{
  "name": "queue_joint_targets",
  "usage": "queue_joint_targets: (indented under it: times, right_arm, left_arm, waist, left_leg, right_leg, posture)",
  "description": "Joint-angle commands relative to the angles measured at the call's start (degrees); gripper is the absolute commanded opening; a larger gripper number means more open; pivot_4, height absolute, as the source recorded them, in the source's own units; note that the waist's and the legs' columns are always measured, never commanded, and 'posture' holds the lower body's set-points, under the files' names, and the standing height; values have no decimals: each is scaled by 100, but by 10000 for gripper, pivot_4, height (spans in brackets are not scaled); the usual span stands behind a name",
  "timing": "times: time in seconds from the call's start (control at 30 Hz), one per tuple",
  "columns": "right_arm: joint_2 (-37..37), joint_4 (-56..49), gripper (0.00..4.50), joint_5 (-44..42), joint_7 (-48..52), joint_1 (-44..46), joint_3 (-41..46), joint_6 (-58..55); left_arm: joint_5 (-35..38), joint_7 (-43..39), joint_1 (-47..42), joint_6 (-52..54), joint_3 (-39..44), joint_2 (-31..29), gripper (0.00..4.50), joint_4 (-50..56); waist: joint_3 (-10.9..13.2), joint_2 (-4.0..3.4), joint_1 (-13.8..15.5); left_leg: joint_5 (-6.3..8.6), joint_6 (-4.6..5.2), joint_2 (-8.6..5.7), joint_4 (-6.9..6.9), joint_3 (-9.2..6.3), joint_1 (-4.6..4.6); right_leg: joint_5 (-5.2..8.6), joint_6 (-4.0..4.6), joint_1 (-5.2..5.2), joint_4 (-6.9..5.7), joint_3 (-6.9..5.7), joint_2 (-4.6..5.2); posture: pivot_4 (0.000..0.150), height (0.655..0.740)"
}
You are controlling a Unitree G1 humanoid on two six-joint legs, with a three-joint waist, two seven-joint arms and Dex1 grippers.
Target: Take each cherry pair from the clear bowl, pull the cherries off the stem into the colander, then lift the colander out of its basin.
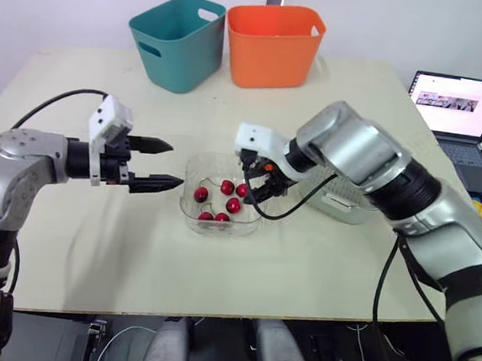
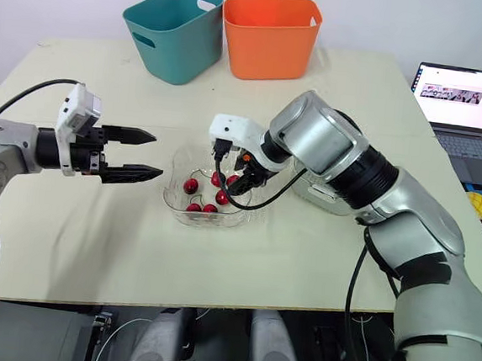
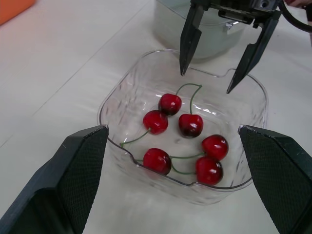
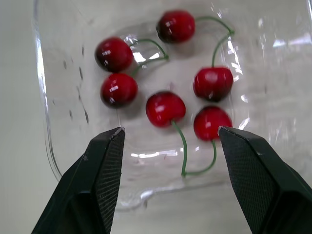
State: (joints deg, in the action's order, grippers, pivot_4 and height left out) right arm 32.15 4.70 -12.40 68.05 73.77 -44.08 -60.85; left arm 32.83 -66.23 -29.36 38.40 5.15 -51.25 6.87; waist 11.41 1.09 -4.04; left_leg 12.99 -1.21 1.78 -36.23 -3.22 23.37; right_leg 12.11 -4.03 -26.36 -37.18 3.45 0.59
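- Our right gripper [image 4: 169, 131] hangs over the clear, square-ish plastic bowl [image 3: 113, 92], tipped down into it. Its two black fingers are spread wide and hold nothing.
- Right under that gap lies one pair of glossy red cherries [image 4: 165, 108]. Their green stems meet in a loop [image 4: 185, 170] near the bowl wall closest to this gripper. Two more pairs sit deeper in the bowl, so all six cherries are still inside it.
- We judge the stem loop the best place to pinch: come straight down over it, close gently, and keep the fingertips off the fruit and the bowl wall so the bowl doesn't skid.
- Our left gripper [image 1: 176, 165] waits just beside the bowl's left side. It is also spread and empty, and well above the rim, so it is well placed to take a cherry once the pair is lifted.
- The pale translucent basin [image 1: 344, 208] with its colander stands just beside the bowl's right side, partly hidden by our right arm.
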Motion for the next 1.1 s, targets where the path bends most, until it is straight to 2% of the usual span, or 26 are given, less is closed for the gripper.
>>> queue_joint_targets:
  times: [0.03, 0.27, 0.57, 1.03, 1.1]
  right_arm:
    - [-213, 38, 32190, 45, 62, 142, 158, -9]
    - [-509, 563, 32190, 164, 1, -92, 121, -13]
    - [-691, 853, 32190, 826, 94, -251, -152, 1098]
    - [-1147, 1979, 32190, 1699, 1076, 123, -483, 2288]
    - [-1238, 2156, 28832, 1815, 1110, 166, -430, 2432]
  left_arm:
    - [-101, -9, -65, -203, 0, -4, 45000, 13]
    - [-175, 10, -48, -334, 6, 30, 45000, -62]
    - [-246, 31, 4, -412, 31, 74, 45000, -106]
    - [-270, 167, 8, -488, 92, 169, 45000, -127]
    - [-267, 206, 14, -488, 101, 188, 45000, -106]
  waist:
    - [0, 0, 1]
    - [-1, 2, 7]
    - [-1, 2, -7]
    - [-1, 2, -4]
    - [-1, 2, -1]
  left_leg:
    - [0, 0, 0, 0, 0, 0]
    - [0, 0, -1, -1, -1, 0]
    - [0, 0, 0, 0, -1, 0]
    - [-1, -2, 0, -1, -3, -1]
    - [-1, -2, -1, -1, -5, -1]
  right_leg:
    - [-1, 1, 1, 0, 0, 0]
    - [-8, 13, 2, 0, -1, 1]
    - [-8, 12, 1, -1, -1, 0]
    - [-9, 13, 2, -2, -3, 0]
    - [-9, 13, 2, -2, -4, 0]
  posture:
    - [1500, 7400]
    - [1500, 7400]
    - [1500, 7400]
    - [1500, 7400]
    - [1500, 7400]
